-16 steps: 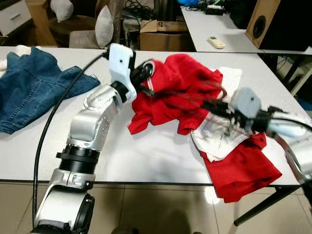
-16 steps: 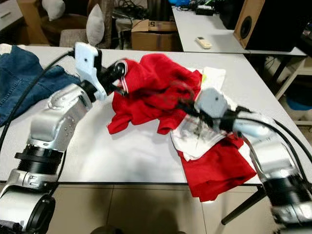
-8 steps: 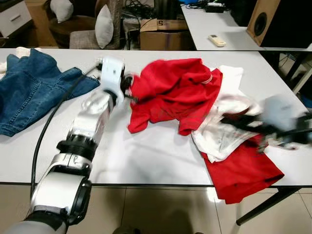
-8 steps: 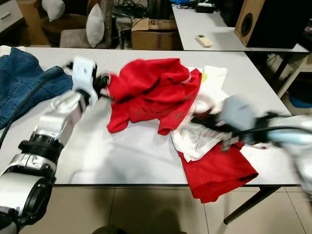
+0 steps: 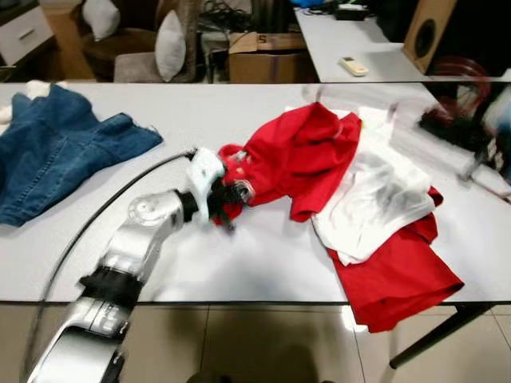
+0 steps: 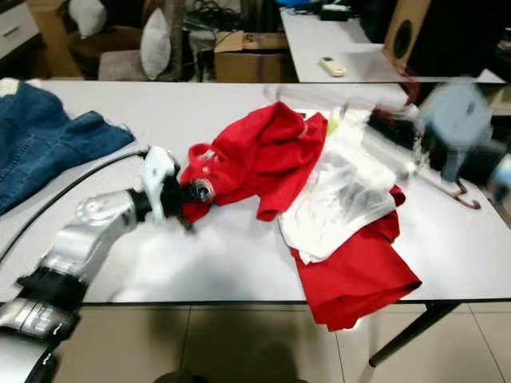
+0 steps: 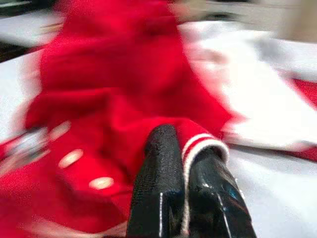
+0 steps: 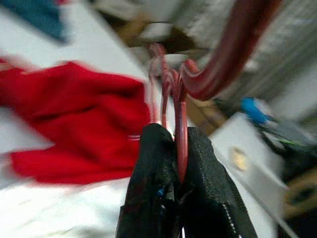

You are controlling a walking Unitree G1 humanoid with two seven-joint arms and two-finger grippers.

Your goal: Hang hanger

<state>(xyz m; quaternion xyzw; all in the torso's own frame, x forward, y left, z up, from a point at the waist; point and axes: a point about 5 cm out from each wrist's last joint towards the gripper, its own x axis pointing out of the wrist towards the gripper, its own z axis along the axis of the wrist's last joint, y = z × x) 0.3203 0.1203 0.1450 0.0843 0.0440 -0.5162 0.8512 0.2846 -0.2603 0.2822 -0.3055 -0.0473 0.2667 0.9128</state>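
A: What do the wrist views give that the head views don't?
B: The grips. In the left wrist view the left gripper (image 7: pixel 185 196) has its jaws closed on the white-striped hem of the red shirt (image 7: pixel 124 99), the cloth pinched right between them, white buttons just beside. In the right wrist view the right gripper (image 8: pixel 179 168) has its jaws clamped on the dark red hanger (image 8: pixel 218 59), whose wire rises straight out from between the jaws and bends into a curve beyond them.

A: And from the head?
B: The layout. The left gripper (image 5: pixel 227 195) lies low on the white worktop (image 5: pixel 239 255), with the red shirt (image 5: pixel 299 155) spreading away beyond its jaws. The right gripper (image 6: pixel 399 132) is blurred, raised at the far right edge of the worktop, well apart from the left one. The hanger (image 6: pixel 463 194) is blurred there too, a thin curved piece showing below the right arm.

A: Anything between them?
B: A white garment (image 5: pixel 375 199) lies over a second red cloth (image 5: pixel 399 275) that droops off the near edge. Well away from the left jaws lie blue jeans (image 5: pixel 56 152).

A: Farther back?
B: A cardboard box (image 5: pixel 267 54), another white table with a remote control (image 5: pixel 354 68) and a wooden speaker (image 5: pixel 427 28).
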